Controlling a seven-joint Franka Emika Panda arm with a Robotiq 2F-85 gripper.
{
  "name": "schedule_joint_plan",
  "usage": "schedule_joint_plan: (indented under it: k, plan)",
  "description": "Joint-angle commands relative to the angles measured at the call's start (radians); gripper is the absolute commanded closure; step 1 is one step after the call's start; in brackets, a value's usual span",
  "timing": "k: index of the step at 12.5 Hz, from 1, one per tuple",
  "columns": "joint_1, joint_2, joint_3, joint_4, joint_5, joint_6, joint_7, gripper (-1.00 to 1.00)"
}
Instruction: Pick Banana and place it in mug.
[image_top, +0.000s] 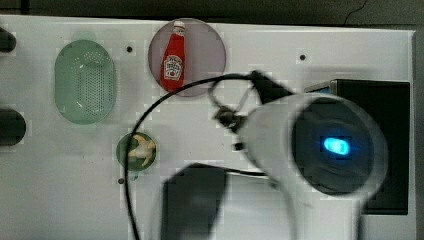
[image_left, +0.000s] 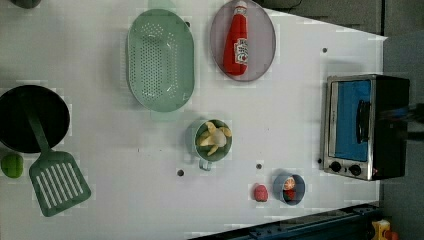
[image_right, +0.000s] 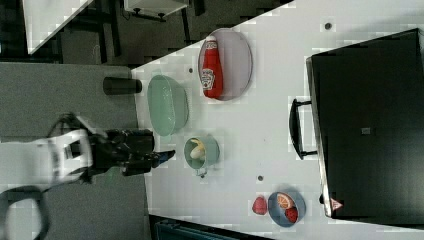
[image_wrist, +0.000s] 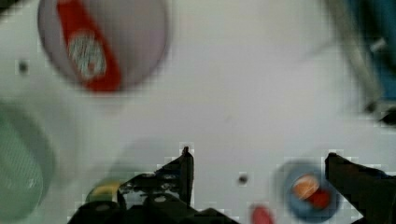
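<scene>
The pale yellow banana (image_left: 214, 137) lies inside the small green mug (image_left: 200, 150), which stands near the middle of the white table. The top view shows the banana (image_top: 141, 150) in the mug (image_top: 122, 150), and the right view shows the banana (image_right: 198, 149) in the mug (image_right: 212, 150) too. My gripper (image_right: 169, 155) hangs apart from the mug, at its left in the right view. In the wrist view my gripper (image_wrist: 259, 161) is open, with nothing between its fingers (image_wrist: 187, 161). The mug's edge (image_wrist: 105, 191) peeks out behind one finger.
A green colander (image_left: 160, 60) and a ketchup bottle (image_left: 236, 42) on a round plate (image_left: 262, 42) sit beyond the mug. A toaster oven (image_left: 362, 127), a blue bowl (image_left: 277, 187) with fruit, a red strawberry (image_left: 260, 192), a spatula (image_left: 57, 177) and a black pan (image_left: 12, 120) ring the table.
</scene>
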Motion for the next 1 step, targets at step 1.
schedule_joint_plan:
  k: [1]
  plan:
    - [0.029, -0.026, 0.005, 0.103, -0.064, -0.079, 0.031, -1.00]
